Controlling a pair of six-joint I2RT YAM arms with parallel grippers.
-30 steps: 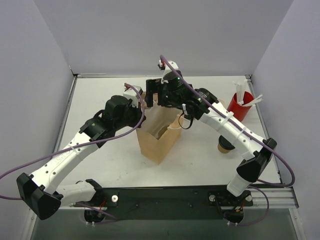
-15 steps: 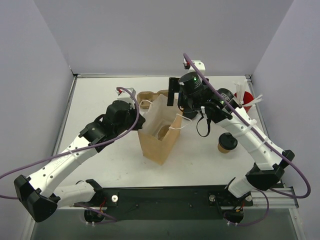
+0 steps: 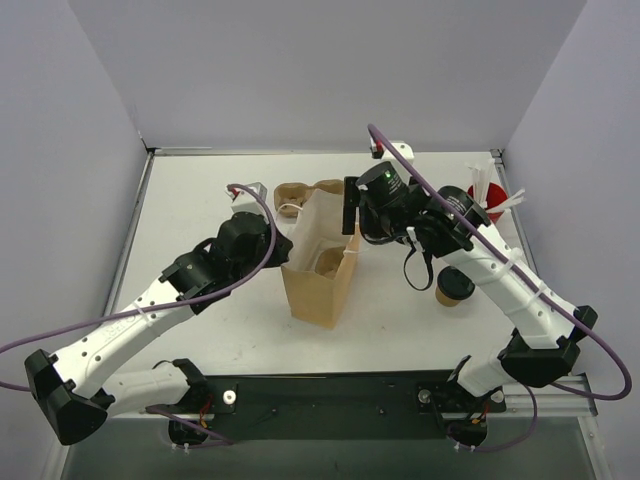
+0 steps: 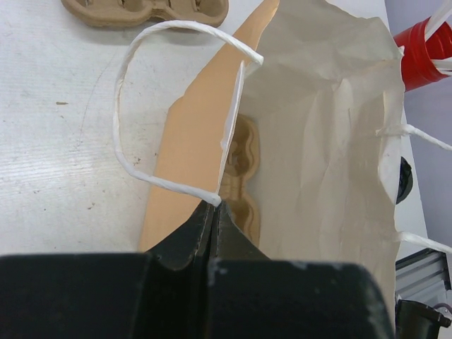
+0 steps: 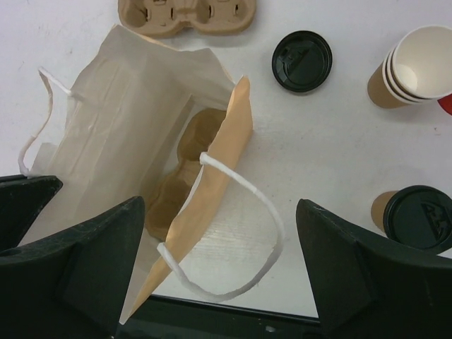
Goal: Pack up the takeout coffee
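Note:
The takeout coffee (image 3: 453, 287), a small kraft cup with its black lid on, stands on the table right of the open brown paper bag (image 3: 315, 290); the right wrist view shows the coffee (image 5: 417, 215) at lower right. A pulp cup carrier (image 5: 183, 169) lies inside the bag. My left gripper (image 4: 212, 206) is shut on the bag's left rim where the white handle is attached. Above the bag's right rim and handle, my right gripper (image 5: 219, 212) hangs wide open and holds nothing.
A second pulp carrier (image 3: 305, 192) lies behind the bag. A loose black lid (image 5: 301, 61) and a stack of lidless cups (image 5: 413, 67) sit to the back right. The red cup (image 4: 424, 49) with white sticks stands beyond them.
My right gripper has pulled back out from over the bag's mouth to its right rim, leaving the carrier visible inside. The left arm, still pinching the rim, shifted slightly with the bag.

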